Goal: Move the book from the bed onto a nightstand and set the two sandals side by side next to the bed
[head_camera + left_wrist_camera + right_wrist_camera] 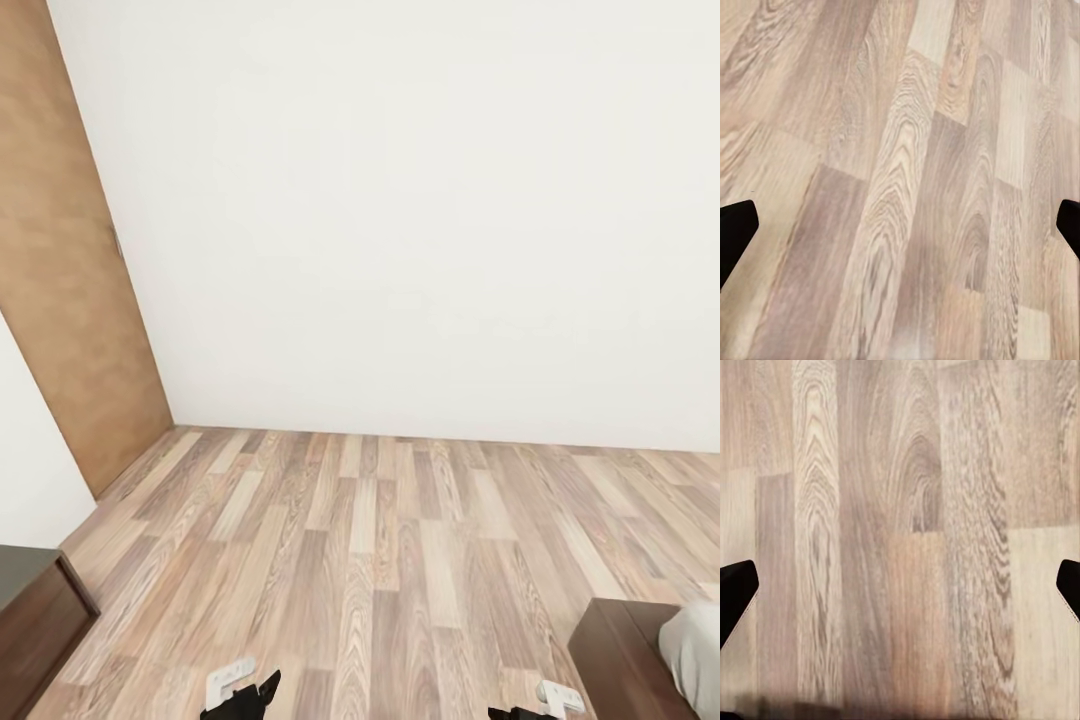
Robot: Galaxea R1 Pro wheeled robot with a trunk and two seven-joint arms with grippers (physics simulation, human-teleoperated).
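Head view: a corner of the bedroom, with a white wall [400, 220] ahead and a light brown wood-plank floor [380, 560] below. A tan wooden door [70, 270] stands at the left, meeting the wall at the corner. At the lower left edge is the corner of a dark brown cabinet [35, 610]; too little of it shows to say which cabinet it is. At the lower right edge, the corner of the bed [640, 660] shows, its dark brown frame carrying a pale grey-white mattress [695, 650].

The left gripper [240, 695] and the right gripper [540, 700] sit at the bottom edge of the head view, both over bare planks between cabinet and bed. In each wrist view the black fingertips [735, 229] [735, 589] stand at opposite picture edges: jaws wide apart, nothing held, only floor between them.
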